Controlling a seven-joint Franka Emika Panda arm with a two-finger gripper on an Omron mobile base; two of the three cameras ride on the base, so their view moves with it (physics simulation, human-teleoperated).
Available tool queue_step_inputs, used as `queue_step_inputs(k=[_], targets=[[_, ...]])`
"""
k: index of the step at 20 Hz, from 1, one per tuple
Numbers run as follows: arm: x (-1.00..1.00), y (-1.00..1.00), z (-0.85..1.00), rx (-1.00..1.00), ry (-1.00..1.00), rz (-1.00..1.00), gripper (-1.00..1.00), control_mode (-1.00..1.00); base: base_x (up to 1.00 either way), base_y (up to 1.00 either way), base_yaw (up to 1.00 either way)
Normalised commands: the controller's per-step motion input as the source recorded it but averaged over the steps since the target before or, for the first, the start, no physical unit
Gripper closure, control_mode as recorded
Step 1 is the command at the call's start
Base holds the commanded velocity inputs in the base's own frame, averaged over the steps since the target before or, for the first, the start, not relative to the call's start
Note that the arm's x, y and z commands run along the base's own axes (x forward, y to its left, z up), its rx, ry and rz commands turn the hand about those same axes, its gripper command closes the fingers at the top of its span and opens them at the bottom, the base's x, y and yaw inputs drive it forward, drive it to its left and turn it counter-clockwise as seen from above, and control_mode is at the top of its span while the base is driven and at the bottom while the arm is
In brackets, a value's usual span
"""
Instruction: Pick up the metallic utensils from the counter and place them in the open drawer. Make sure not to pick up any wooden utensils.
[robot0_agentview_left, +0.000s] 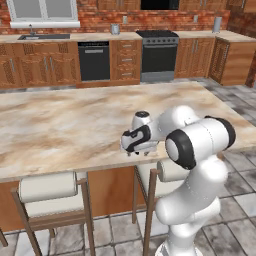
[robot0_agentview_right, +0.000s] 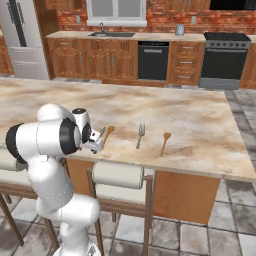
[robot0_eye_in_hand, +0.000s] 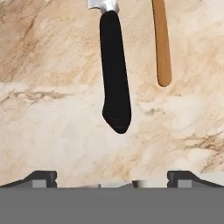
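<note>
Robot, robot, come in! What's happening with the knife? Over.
Fingers open, above the counter. Knife lies ahead, not gripped. Wooden spoon handle close beside it. Fork waiting further along.

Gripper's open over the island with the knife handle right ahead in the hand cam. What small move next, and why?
Probably ease the open gripper forward and down so its fingertips straddle the knife's black handle, then close. The handle lies centred between them but ahead on the counter, and the wooden handle beside it must stay outside the jaws.
</note>
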Motion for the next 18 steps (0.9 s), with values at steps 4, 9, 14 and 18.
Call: queue_step_inputs(k=[4,9,14,18], targets=[[0.28,0.00,-0.37,0.00,0.11,0.00,-1.00,-1.00,0.00,0.00,0.00],[0.42,0.00,-0.03,0.00,0.00,0.00,-1.00,-1.00,0.00,0.00,0.00],[0.54,0.00,0.00,0.00,0.00,0.00,-1.00,-1.00,0.00,0.00,0.00],[0.18,0.00,-0.15,0.00,0.04,0.00,-1.00,-1.00,0.00,0.00,0.00]])
